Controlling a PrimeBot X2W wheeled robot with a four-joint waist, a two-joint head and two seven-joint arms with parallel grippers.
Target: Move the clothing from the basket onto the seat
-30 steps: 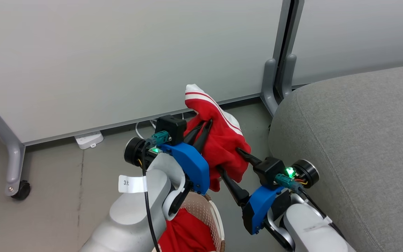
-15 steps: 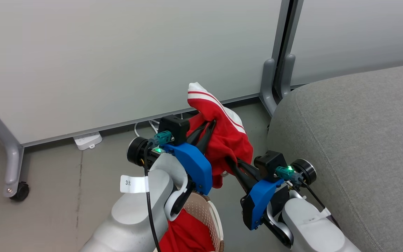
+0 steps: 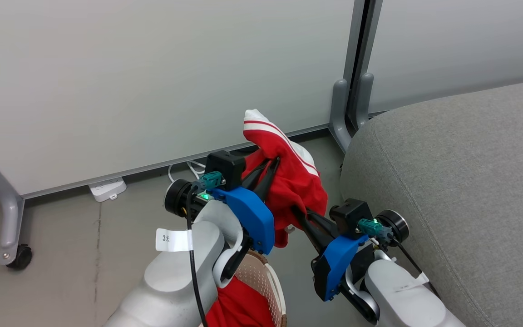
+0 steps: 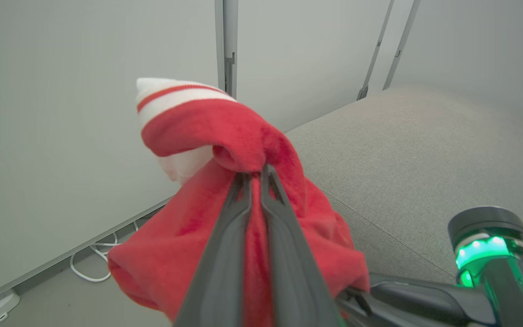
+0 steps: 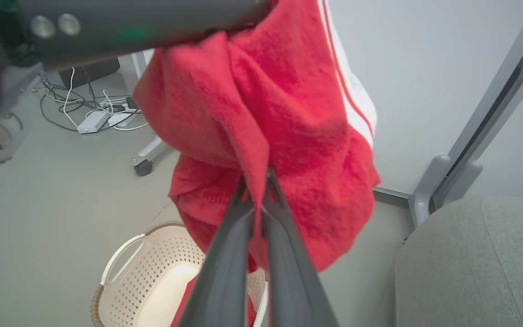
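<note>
A red garment with white stripes (image 3: pixel 295 181) hangs in the air between both grippers, above the floor and left of the grey seat (image 3: pixel 452 181). My left gripper (image 3: pixel 273 161) is shut on its upper fold (image 4: pixel 243 136). My right gripper (image 3: pixel 295 211) is shut on its lower part (image 5: pixel 288 127). Below them stands the cream perforated basket (image 3: pixel 259 277), partly hidden by my left forearm, with a second red garment (image 3: pixel 239 309) inside. In the right wrist view the basket (image 5: pixel 148 268) sits on the floor under the hanging cloth, beside the seat (image 5: pixel 470 263).
Grey partition panels stand behind, with a post and foot (image 3: pixel 347 113) close to the seat's corner. A wheeled partition foot (image 3: pixel 9 231) stands at the far left. A white power strip (image 3: pixel 107 188) and cables lie on the floor by the panel.
My right gripper, open a second ago, moved in and shut on the lower part of the red garment. The head camera has turned slightly right. The left gripper's hold is unchanged.
</note>
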